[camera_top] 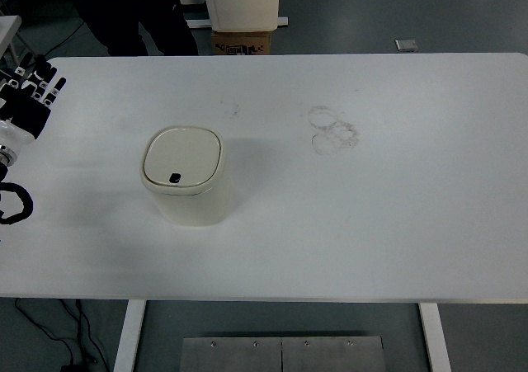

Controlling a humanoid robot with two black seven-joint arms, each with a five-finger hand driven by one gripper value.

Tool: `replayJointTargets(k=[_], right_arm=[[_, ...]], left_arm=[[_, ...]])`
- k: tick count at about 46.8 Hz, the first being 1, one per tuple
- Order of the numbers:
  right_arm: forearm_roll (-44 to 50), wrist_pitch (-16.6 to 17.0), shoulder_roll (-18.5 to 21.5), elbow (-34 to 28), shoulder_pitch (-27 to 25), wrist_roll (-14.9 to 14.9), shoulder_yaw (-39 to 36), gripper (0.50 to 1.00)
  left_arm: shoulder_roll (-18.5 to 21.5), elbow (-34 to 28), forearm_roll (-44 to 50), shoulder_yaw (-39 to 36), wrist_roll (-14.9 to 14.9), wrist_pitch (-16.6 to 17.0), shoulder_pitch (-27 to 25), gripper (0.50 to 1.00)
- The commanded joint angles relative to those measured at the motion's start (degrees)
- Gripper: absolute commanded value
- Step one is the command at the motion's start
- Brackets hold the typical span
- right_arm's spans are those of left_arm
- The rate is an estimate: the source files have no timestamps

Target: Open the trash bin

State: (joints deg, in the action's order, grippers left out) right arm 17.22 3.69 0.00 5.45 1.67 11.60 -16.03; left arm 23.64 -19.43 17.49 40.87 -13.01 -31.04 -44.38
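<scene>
A cream trash bin (185, 176) stands on the white table (371, 207), left of the middle. Its lid is shut and flat, with a small black button (175, 177) near its front edge. My left hand (30, 87) is at the far left edge of the table, well left of the bin and apart from it. Its fingers are spread and hold nothing. My right arm is out of view.
Grey ring marks (332, 129) stain the table right of the middle. A black cable loop (15, 204) lies at the left edge. A person's dark legs (136, 13) and a cardboard box (242, 40) are beyond the far edge.
</scene>
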Motion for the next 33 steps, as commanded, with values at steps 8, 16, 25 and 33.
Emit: replayJointTargets(k=[8,16,25,33], right_arm=[[0.0,0.0,0.0,0.0,0.0,0.0,0.0,0.991],[0.0,0.0,0.0,0.0,0.0,0.0,-0.1,0.991],[0.0,0.0,0.0,0.0,0.0,0.0,0.0,0.991],[0.0,0.0,0.0,0.0,0.0,0.0,0.0,0.991]], left_arm=[[0.1,0.0,0.0,0.1,-0.1,0.2,0.0,1.0],[0.1,0.0,0.0,0.0,0.0,0.0,0.0,1.0],[0.1,0.0,0.0,0.0,0.0,0.1,-0.1,1.0],[0.1,0.0,0.0,0.0,0.0,0.2,-0.2,1.0]])
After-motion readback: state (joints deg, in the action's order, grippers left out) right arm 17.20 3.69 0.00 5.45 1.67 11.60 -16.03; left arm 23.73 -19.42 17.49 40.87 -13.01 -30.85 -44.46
